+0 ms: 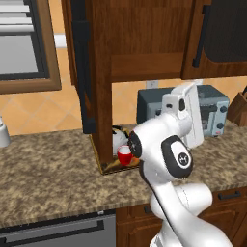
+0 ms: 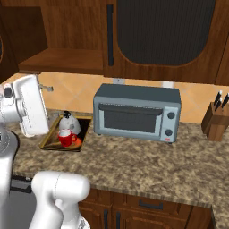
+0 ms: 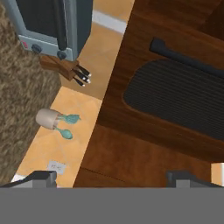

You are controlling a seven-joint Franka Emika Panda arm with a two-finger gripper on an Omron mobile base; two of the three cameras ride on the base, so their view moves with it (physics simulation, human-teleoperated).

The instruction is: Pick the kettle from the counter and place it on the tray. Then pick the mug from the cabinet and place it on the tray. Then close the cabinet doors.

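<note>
Small bright red mug (image 2: 66, 137) and squat white-grey kettle (image 2: 70, 122) seated on gold-rimmed tray (image 2: 46, 143), pincer (image 3: 111, 177) spread wide, nothing held.

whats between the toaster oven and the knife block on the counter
Nothing: in the right base view, bare counter separates the toaster oven from the knife block.

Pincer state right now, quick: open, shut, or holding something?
Pincer: open and empty, fingertips spread wide, facing the cabinet door.

I see open air under the cabinet (image 2: 62, 60); the toaster oven (image 2: 136, 112) blocks the counter (image 2: 147, 165) right of the tray (image 2: 51, 142).
</note>
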